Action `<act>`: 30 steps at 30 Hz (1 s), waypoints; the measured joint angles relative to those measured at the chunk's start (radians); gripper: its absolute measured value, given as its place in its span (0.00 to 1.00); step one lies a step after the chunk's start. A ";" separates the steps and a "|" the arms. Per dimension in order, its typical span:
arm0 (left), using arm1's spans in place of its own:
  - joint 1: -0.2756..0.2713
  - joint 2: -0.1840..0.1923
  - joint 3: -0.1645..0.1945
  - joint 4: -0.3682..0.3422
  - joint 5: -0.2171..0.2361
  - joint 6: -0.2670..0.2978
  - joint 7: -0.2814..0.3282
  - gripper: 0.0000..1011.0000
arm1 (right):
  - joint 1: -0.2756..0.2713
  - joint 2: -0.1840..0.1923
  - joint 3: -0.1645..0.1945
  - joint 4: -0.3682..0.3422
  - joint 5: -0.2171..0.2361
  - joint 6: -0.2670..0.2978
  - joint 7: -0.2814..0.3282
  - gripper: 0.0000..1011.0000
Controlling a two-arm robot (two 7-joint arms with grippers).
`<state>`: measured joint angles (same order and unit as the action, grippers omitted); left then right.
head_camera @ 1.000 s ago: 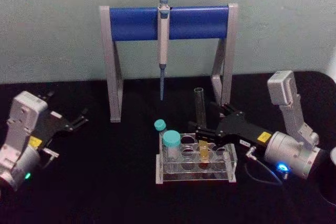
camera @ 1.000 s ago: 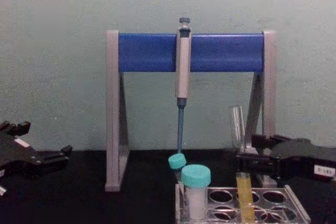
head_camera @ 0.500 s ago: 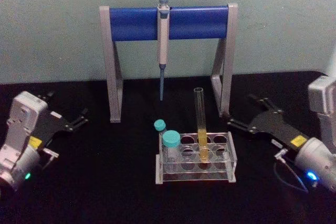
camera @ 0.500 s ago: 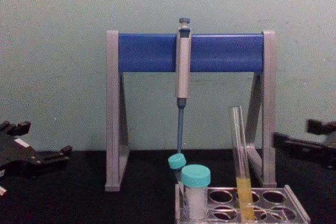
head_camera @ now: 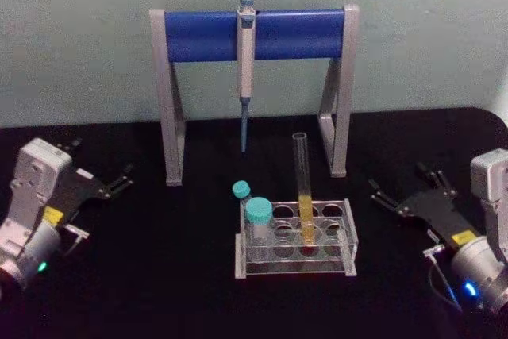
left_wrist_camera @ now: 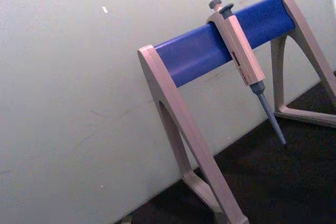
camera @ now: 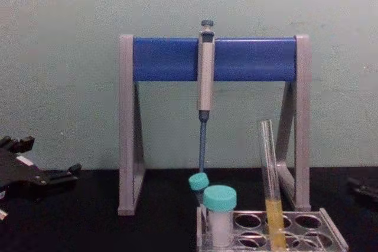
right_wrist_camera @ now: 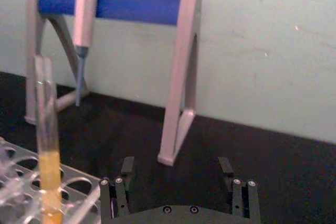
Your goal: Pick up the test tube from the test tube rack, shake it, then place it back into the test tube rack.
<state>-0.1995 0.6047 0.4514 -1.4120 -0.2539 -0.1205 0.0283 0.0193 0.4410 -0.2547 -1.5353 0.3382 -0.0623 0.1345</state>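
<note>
Two grippers flank the rack in the head view: my left gripper lies on the black surface far to the left, fingers spread, and my right gripper is moving well to the right of the test tube rack, released and holding nothing. The test tube stands in a middle hole of the rack, leaning slightly, yellow liquid in its lower part. Two teal-capped vials sit at the rack's left end. Behind, a pipette hangs from the blue-barred stand.

From my left wrist, I see the stand and pipette against the wall.

From my right wrist, my spread fingers sit apart from the tube in the rack.

From the chest, the tube rises from the rack beside the vials; my left gripper is at the left edge.
</note>
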 joint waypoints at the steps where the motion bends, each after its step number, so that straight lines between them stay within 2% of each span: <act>1: 0.000 0.000 0.000 0.000 0.000 0.000 0.000 1.00 | 0.002 -0.011 0.000 0.016 -0.008 -0.001 -0.007 0.99; 8: 0.000 0.000 0.000 0.000 0.000 0.000 0.000 1.00 | 0.013 -0.045 0.000 0.071 -0.030 0.002 -0.012 0.99; 20: 0.000 0.000 0.000 0.000 0.000 0.000 0.000 1.00 | 0.031 -0.081 0.005 0.125 -0.047 0.021 0.029 0.99; 30: 0.000 0.000 0.000 0.000 0.000 0.000 0.000 1.00 | 0.031 -0.082 0.006 0.127 -0.049 0.023 0.030 0.99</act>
<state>-0.1995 0.6047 0.4514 -1.4120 -0.2539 -0.1205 0.0283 0.0504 0.3589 -0.2487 -1.4086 0.2896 -0.0391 0.1649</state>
